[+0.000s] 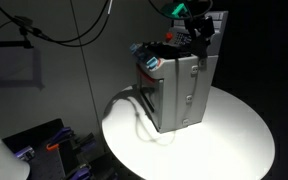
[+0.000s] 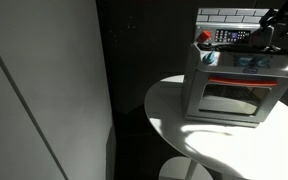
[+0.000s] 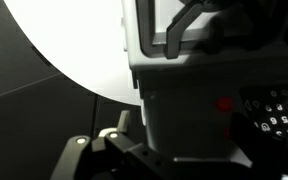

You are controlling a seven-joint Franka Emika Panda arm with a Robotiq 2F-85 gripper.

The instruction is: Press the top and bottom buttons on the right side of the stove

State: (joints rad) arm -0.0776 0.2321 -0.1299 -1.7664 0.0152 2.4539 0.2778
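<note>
On round table (image 2: 184,130), stove (image 2: 229,95) upright, door facing camera, gripper (image 1: 197,30) above, opening unclear.

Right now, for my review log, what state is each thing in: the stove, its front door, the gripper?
stove: upright on the round white table.
stove door: shut.
gripper: low over the stove's top by the controls; whether it is open or shut, or touching a button, cannot be told.
</note>
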